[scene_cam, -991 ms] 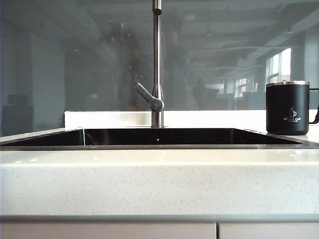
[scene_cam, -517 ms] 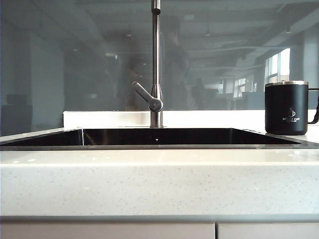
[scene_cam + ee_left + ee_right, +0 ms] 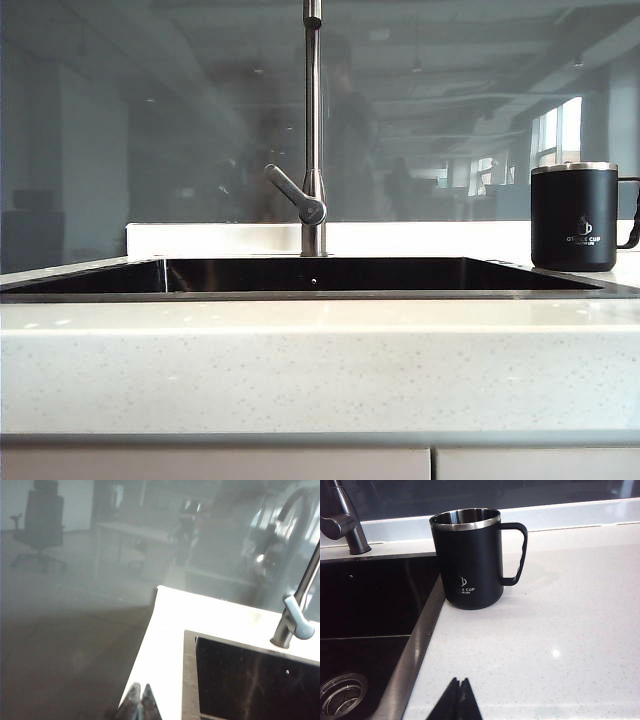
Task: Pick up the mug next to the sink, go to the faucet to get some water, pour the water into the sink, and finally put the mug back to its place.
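The black mug (image 3: 574,217) with a silver rim stands upright on the white counter just right of the sink (image 3: 90,278), its handle turned away from the basin. The right wrist view has the mug (image 3: 469,560) beside the sink's steel rim (image 3: 420,640). The steel faucet (image 3: 314,130) rises behind the basin's middle, its lever angled left; its base (image 3: 287,627) also appears in the left wrist view. My left gripper (image 3: 140,689) is shut and empty over the counter at the sink's left corner. My right gripper (image 3: 459,681) is shut and empty, short of the mug. Neither gripper appears in the exterior view.
A glass wall (image 3: 150,130) stands directly behind the counter's low white back ledge (image 3: 215,238). The sink's drain (image 3: 340,692) lies in the basin floor. White counter (image 3: 560,645) spreads around the mug.
The exterior view has barely shifted: mug, faucet and sink stand where they were. No arm enters that view.
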